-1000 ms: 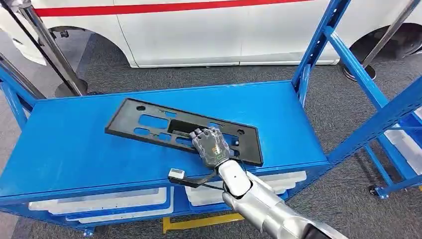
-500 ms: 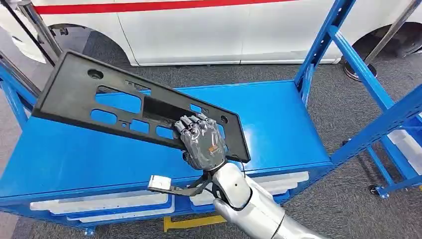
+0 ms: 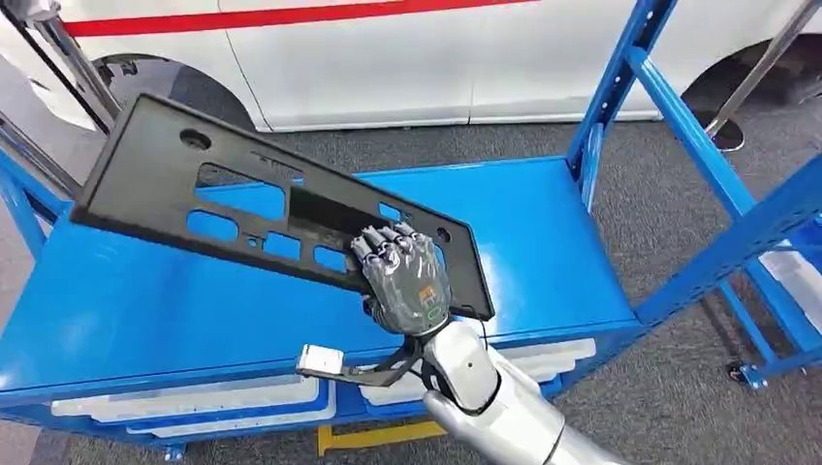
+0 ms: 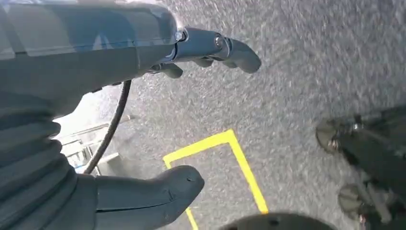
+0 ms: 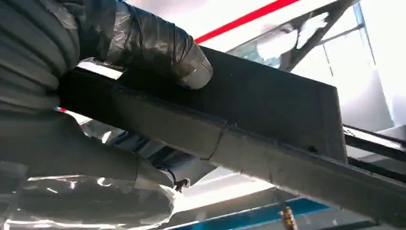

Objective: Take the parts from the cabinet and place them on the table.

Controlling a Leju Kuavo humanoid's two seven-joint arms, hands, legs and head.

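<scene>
The right hand (image 3: 407, 281) is gripping the black panel (image 3: 242, 208) by its near edge, holding it tilted above the blue shelf (image 3: 543, 232). The left hand (image 4: 143, 72) is hanging over the floor, fingers apart, holding nothing.

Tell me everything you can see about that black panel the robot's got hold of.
The black panel is a long, flat, matte plate, plastic by its look, pierced by several rectangular cutouts and a few round holes. It is lifted clear of the blue shelf and tilted, its far-left end raised highest. The right hand grips its near edge toward the right end, fingers over the top face and the thumb pressed on the other side. Nothing else touches it.
</scene>
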